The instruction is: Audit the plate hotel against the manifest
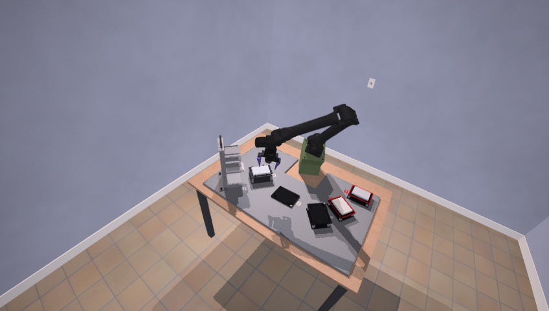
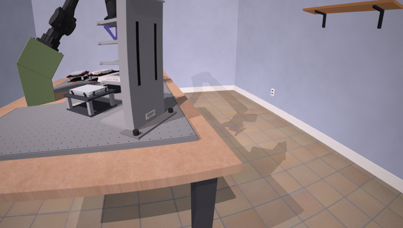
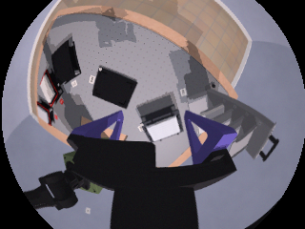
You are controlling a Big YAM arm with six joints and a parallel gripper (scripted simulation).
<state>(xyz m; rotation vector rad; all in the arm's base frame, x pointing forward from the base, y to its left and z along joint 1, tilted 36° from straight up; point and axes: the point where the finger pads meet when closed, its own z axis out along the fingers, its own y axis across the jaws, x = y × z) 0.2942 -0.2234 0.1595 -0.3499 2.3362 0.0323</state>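
One white plate [image 1: 260, 170] flat on raised black nest [image 1: 261, 178].

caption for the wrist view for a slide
Open gripper hangs above a white plate on its stand, beside the plate rack.

You're looking past plate hotel [image 2: 140, 64], grey side panel with two dark slots facing you, barcode sticker low on it. Shelf edges stick out left of panel. One purple finger [image 2: 111, 32] of hand peeks between upper shelves; rest hidden behind panel, arm [image 2: 60, 21] running up from green pedestal [image 2: 36, 73]. White plate [image 2: 87, 90] sits on raised dark nest [image 2: 89, 103] on table [image 2: 118, 166]. Two red-edged nests [image 2: 77, 76] farther back carry plates. Wooden wall shelf [image 2: 350, 6] upper right.
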